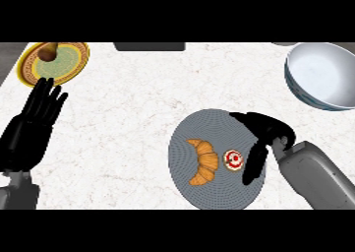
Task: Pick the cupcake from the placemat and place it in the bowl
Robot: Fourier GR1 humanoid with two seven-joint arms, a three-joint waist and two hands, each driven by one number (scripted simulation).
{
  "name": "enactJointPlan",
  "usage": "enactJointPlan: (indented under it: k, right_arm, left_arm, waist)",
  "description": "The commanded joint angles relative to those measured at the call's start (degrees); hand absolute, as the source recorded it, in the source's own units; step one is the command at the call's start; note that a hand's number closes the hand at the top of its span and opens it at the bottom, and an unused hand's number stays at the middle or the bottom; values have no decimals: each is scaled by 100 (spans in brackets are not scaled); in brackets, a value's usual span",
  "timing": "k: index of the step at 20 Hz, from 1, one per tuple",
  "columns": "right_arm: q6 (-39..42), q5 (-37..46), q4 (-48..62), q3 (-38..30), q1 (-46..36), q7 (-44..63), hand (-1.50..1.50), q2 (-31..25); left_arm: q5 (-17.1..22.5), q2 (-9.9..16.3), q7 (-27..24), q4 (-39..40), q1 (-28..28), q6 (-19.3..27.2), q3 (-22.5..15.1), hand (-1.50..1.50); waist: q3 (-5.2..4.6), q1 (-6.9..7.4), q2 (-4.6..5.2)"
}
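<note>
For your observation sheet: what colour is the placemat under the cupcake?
Grey-blue, with fine concentric ribbing; the placemat shows best in the head view.

Single head view, steeply down onto counter [136,113].

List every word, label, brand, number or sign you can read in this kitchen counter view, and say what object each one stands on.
None: no readable text anywhere.
The cupcake on the placemat has a red and white swirl on top, a pattern, not a sign.
The bowl, croissant and yellow-rimmed plate carry no lettering.
</note>
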Motion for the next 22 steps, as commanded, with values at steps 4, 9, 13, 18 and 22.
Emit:
enactJointPlan:
  k: [4, 9, 13, 18, 22]
  right_arm:
    - [-188, 1010, -155, -102, 729, -587, -150, 205]
    - [227, 1201, 913, -533, 134, -1097, -150, 414]
    - [270, 1585, 765, -429, 316, -635, -150, 936]
    - [312, 2062, 1384, -515, 317, -1229, -150, 1100]
    - [619, 2196, 1261, -631, 472, -1118, 150, 1134]
  left_arm:
    - [-136, -50, -183, 0, 200, -197, 114, 0]
    - [-341, -324, 164, -239, -36, 118, -119, 0]
    - [-159, -143, -173, 282, -41, -393, 248, 0]
    - [-251, -157, 392, -84, -287, -147, 203, 0]
    - [-280, -205, 313, -47, -305, -139, 310, 0]
  waist:
    - [2, 14, 4]
    - [3, 40, 14]
    - [0, 22, 11]
    - [2, 31, 11]
    - [2, 16, 8]
